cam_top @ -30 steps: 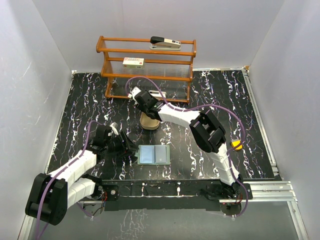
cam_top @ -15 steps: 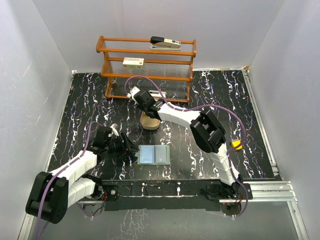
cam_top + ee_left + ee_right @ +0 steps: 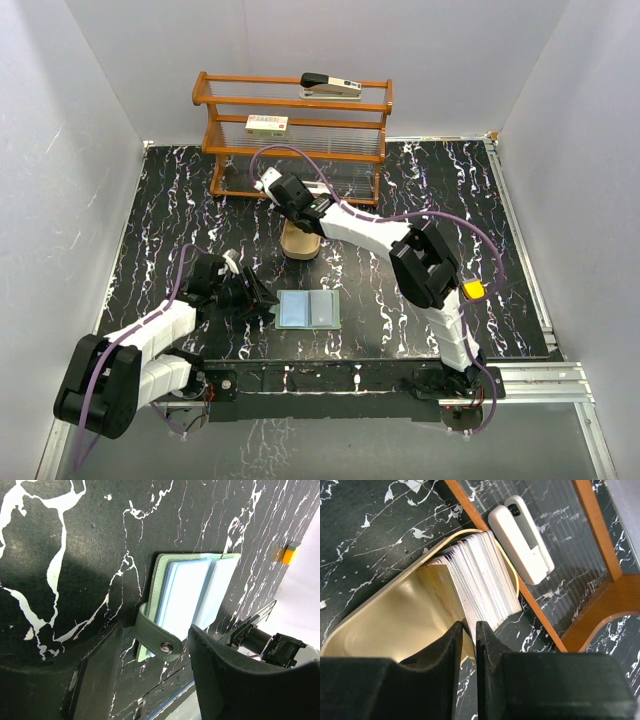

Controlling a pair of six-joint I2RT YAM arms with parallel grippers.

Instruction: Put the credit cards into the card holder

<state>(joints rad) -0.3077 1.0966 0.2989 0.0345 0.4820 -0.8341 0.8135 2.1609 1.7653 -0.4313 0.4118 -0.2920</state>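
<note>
Over the tray (image 3: 380, 625), right pincer (image 3: 469, 626) nearly shut at the cards (image 3: 480, 575); grip on one, cannot tell.
Thin, stiff, slick, tightly packed: likely best pinched by one free edge; left pincer (image 3: 155, 630) half open, empty.

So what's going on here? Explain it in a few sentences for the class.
Two robot arms are working on filling a card holder. The right gripper is down in the tan tray, jaws nearly shut on the edge of the credit cards stacked upright there. The card holder lies open on the table, and the left gripper hovers at its snap strap, jaws open.
</note>
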